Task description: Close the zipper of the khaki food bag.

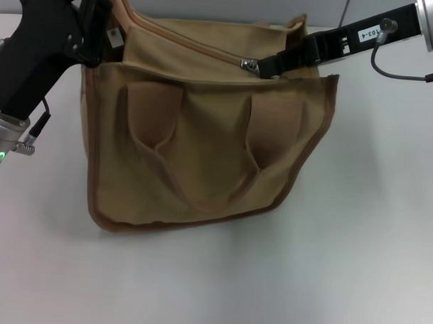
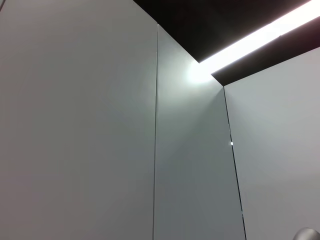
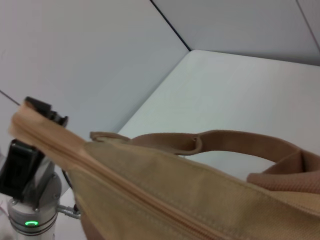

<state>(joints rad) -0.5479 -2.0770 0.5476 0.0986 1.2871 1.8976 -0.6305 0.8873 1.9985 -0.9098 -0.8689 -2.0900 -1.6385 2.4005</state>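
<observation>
The khaki food bag (image 1: 203, 147) lies on the white table, one handle on the side panel facing me. The zipper (image 1: 192, 42) runs along the top panel, and its silver pull tab (image 1: 246, 63) sits right of the middle. My right gripper (image 1: 264, 65) reaches in from the upper right, shut on that pull tab. My left gripper (image 1: 93, 26) is shut on the bag's left top corner. In the right wrist view the zipper (image 3: 140, 192) looks closed between the camera and the left gripper (image 3: 37, 112). The left wrist view holds only wall and ceiling.
The white table (image 1: 370, 245) spreads around the bag. Grey wall panels (image 3: 100, 60) stand behind the table. A cable (image 1: 401, 74) hangs under my right arm.
</observation>
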